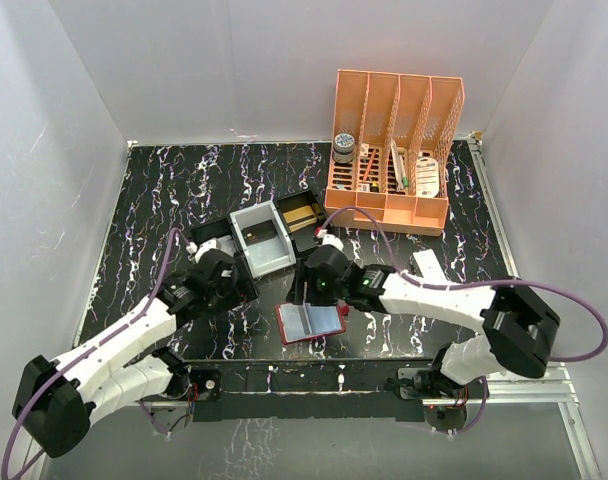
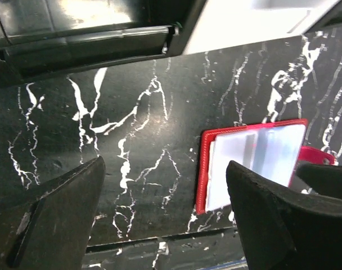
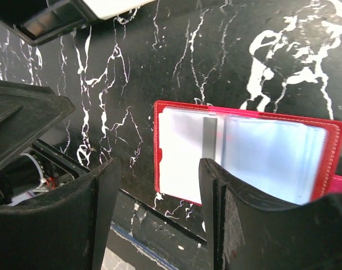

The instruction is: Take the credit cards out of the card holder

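Red leather-like folding card holder lies open and flat on black white-veined marble-look table, near its front edge, with pale grey-blue clear sleeves facing up; what the sleeves hold cannot be told. Over the holder hangs the right gripper, fingers partly apart, nothing between them. Beside it, the left gripper is spread wide, empty, over bare tabletop.

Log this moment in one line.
red leather-like folding card holder: lying open on marbled table | left gripper: open, empty | right gripper: open, above holder
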Controlling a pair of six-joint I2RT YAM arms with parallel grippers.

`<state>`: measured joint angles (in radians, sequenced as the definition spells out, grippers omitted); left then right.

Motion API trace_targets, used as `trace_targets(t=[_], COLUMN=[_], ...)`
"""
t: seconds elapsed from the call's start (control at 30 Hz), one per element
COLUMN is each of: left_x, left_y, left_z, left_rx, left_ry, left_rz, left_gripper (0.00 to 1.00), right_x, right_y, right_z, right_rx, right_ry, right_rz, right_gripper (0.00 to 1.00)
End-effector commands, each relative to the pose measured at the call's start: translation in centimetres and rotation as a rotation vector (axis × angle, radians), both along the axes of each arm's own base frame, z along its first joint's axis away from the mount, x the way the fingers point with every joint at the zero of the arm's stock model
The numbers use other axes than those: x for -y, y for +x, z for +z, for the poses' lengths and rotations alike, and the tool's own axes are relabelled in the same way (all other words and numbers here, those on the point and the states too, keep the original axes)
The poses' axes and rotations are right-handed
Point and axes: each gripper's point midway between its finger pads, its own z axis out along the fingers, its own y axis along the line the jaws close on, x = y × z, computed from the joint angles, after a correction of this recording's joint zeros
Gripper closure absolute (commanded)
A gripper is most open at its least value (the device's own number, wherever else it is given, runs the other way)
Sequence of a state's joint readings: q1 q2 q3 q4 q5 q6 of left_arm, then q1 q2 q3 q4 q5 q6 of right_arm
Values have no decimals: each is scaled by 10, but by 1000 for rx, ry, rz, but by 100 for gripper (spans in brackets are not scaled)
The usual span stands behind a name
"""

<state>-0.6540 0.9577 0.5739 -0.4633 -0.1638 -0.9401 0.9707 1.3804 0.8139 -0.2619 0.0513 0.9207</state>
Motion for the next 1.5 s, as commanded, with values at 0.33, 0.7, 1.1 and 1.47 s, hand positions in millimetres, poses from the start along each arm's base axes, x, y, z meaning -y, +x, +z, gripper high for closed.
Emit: trace_targets(t=[0.33,0.7,1.1,1.47], left_x=[-2,10,31,42], left_y=[-7,-11,-11,-11], left_z=[34,32,44,44], left_rx=[115,107,149,125], left_ry=[-90,-143,-200,-214], left_rz=[-33,-88,-220,-282], left_gripper=[6,5,5,6], right_x=[-30,-37,-21,-4], right_y=[1,-4,-7,-13], right_z=[-8,-18,-55,-90], right_rx=[81,98,47,-3], right_ry=[-149,-247,-410,-526], right_rz=[59,99,103,111], right_gripper=[43,45,40,49])
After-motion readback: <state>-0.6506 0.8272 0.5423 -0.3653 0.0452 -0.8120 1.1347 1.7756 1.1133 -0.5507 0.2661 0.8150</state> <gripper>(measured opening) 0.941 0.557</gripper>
